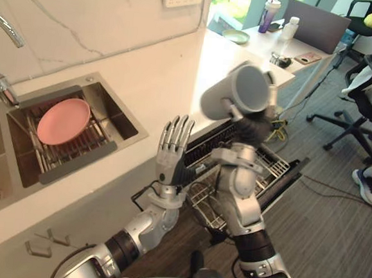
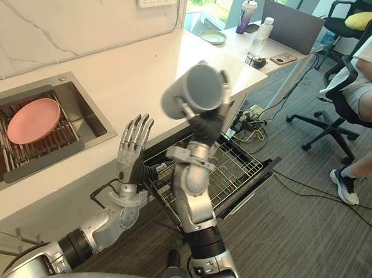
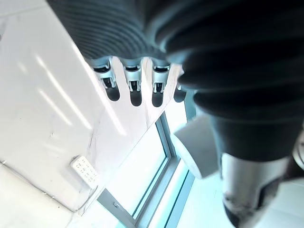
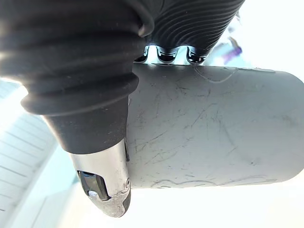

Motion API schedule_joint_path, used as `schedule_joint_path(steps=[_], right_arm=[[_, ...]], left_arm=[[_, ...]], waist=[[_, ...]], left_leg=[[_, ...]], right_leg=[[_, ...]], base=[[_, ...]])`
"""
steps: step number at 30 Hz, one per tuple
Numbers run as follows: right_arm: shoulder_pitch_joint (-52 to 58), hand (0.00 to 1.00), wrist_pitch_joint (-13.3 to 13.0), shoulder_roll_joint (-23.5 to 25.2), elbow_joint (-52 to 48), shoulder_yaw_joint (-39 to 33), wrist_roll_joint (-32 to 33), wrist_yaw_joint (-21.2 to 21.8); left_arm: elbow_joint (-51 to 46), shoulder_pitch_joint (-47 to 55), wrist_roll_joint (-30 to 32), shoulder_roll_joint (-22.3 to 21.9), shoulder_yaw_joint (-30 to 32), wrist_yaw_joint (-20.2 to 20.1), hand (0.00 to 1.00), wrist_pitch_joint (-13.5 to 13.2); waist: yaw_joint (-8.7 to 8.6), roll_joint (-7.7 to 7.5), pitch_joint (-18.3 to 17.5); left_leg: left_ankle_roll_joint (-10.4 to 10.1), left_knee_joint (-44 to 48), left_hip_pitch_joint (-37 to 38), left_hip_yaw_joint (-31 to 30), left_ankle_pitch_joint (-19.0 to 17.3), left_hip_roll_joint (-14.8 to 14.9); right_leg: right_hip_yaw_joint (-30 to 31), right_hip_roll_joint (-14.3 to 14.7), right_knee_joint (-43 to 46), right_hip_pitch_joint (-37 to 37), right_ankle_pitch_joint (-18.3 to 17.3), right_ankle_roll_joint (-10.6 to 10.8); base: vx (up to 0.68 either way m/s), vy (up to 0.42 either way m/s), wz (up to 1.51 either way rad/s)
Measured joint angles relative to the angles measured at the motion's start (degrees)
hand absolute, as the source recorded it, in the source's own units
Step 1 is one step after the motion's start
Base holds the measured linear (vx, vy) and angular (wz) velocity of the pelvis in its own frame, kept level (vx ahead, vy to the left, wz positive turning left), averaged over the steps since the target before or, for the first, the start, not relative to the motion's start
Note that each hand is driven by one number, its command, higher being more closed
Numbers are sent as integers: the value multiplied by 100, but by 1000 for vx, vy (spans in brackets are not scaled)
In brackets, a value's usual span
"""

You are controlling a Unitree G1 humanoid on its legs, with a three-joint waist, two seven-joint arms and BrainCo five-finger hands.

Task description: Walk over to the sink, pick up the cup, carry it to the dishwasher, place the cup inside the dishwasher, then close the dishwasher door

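My right hand [image 2: 206, 126] is raised and shut on a grey cup [image 1: 238, 91], which lies on its side with its mouth towards me. In the right wrist view my fingers and thumb [image 4: 102, 180] wrap the scratched cup [image 4: 213, 128]. The cup hangs above the open dishwasher, whose wire rack [image 2: 235, 165] is pulled out over the lowered door [image 1: 289, 176]. Beside the white counter's edge, my left hand [image 1: 172, 152] stands upright and open, holding nothing.
A steel sink [image 1: 113, 117] holds a pink plate [image 1: 63, 121] on a rack, with a faucet [image 1: 4, 28] behind. A person [image 2: 371, 76] sits on an office chair at the right. A desk [image 1: 290, 41] carries a laptop, bottles and a green dish.
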Motion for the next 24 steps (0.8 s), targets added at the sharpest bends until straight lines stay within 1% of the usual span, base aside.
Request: schedule_joint_path(steps=[2,3,5,6,7,8,9,10,11,12,13,14,15,16,18,20,21,23,24], right_arm=[[127,100,-16,-90,-13,-298,-11,-104],[388,100,-19,-160,-124,-614,-58,-136],[571,100,-41,-215,-197,-805,-59,-132],[713,100,-57,-261,-196,-1029,-51,-123],[854,100,-58,-264,-195,-1254,-35,-109],[929,100,-64,-264,-191,-1359,-24,-87],[1020,100,-64,-266,-180,-1514,20,-28],[1149,100,-66,-272,-169,-1648,23,83],[1260,100,-66,-272,-140,-1780,47,260],[1320,100,-66,-277,-115,-1820,78,349],[1404,100,-74,-285,85,-1938,145,559],[1412,100,-70,-288,208,-1991,192,631],[1421,100,-69,-313,407,-2041,261,731],[1455,100,-65,-417,693,-2069,279,869],[1527,100,-53,-485,911,-2091,277,1018],[1546,100,-41,-493,1276,-2194,268,1172],[1545,100,-43,-494,1373,-2215,258,1172],[1503,100,-37,-512,1753,-2279,228,1166],[1483,100,-36,-519,1859,-2277,227,1167]], left_arm=[[-94,7,-206,-10,175,1,0,-208],[-219,68,-736,-12,357,-28,0,-568],[-330,194,-1107,-19,503,-119,0,-871],[-387,328,-1350,-32,610,-270,0,-1167],[-467,463,-1600,-34,652,-484,0,-1425],[-501,523,-1735,-38,670,-618,0,-1548],[-524,615,-1947,-54,672,-871,0,-1732],[-525,739,-2254,-80,662,-1219,0,-1898],[-535,894,-2664,-115,653,-1726,0,-2010],[-535,992,-2855,-132,641,-1998,0,-2043],[-522,1227,-3294,-132,579,-2632,0,-2056],[-511,1336,-3450,-134,562,-2890,0,-2055],[-494,1498,-3664,-131,557,-3268,0,-2054],[-429,1720,-3962,-105,567,-3750,0,-2044],[-234,1861,-4253,-90,614,-4098,0,-2034],[7,2036,-4505,-11,775,-4505,0,-1979],[40,2106,-4506,7,854,-4568,0,-1973],[134,2362,-4477,119,1277,-4730,0,-1860],[244,2397,-4443,121,1401,-4721,0,-1830]], waist=[[0,6,2],[0,8,4],[-7,15,6],[-9,21,10],[-9,26,16],[-7,28,17],[-8,33,21],[-9,41,28],[-10,52,44],[-12,59,49],[-19,63,54],[-19,60,58],[-14,58,60],[18,63,86],[65,79,92],[160,78,93],[167,78,92],[205,78,93],[218,79,92]], left_leg=[[5,-5,15,0,-7,-2],[5,-4,3,-1,-7,-3],[5,-7,5,-4,-7,-3],[6,-9,3,-7,-8,-3],[9,-11,7,-14,-9,-4],[11,-13,11,-19,-11,-3],[10,-13,15,-25,-13,-3],[7,-15,11,-35,-27,-3],[20,-7,1,-44,-46,-3],[26,-6,-5,-56,-50,-5],[30,-5,-24,-103,-52,-11],[30,-4,-32,-120,-52,-13],[30,1,-64,-151,-51,-13],[30,0,-98,-187,-46,-14],[30,-1,-131,-256,-42,-17],[32,1,-201,-366,-24,-23],[31,1,-226,-413,-18,-23],[34,-1,-301,-551,14,-46],[38,2,-310,-582,20,-51]], right_leg=[[29,-3,122,-58,-58,10],[41,-3,156,-102,-77,14],[50,-1,174,-121,-87,19],[66,0,210,-150,-105,20],[67,-1,262,-166,-136,20],[63,-2,275,-164,-149,18],[59,-5,295,-165,-164,24],[50,-10,304,-164,-173,28],[47,-14,309,-164,-179,32],[39,-21,311,-165,-191,41],[-1,-47,329,-165,-227,53],[-14,-64,332,-165,-233,57],[-41,-72,331,-173,-235,59],[-83,-75,328,-176,-239,65],[-150,-88,326,-167,-255,76],[-261,-98,320,-163,-263,77],[-307,-103,321,-157,-262,77],[-463,-137,297,-132,-267,83],[-494,-144,289,-118,-269,84]], base=[[-4,26,-6],[4,15,-5],[9,13,-4],[9,15,-3],[0,0,0],[0,0,0],[-2,14,3],[0,0,0],[-19,17,3],[-20,15,9],[-15,18,12],[-9,26,15],[-8,14,15],[-7,7,16],[5,-2,20],[28,8,26],[28,5,30],[30,7,32],[38,11,26]])
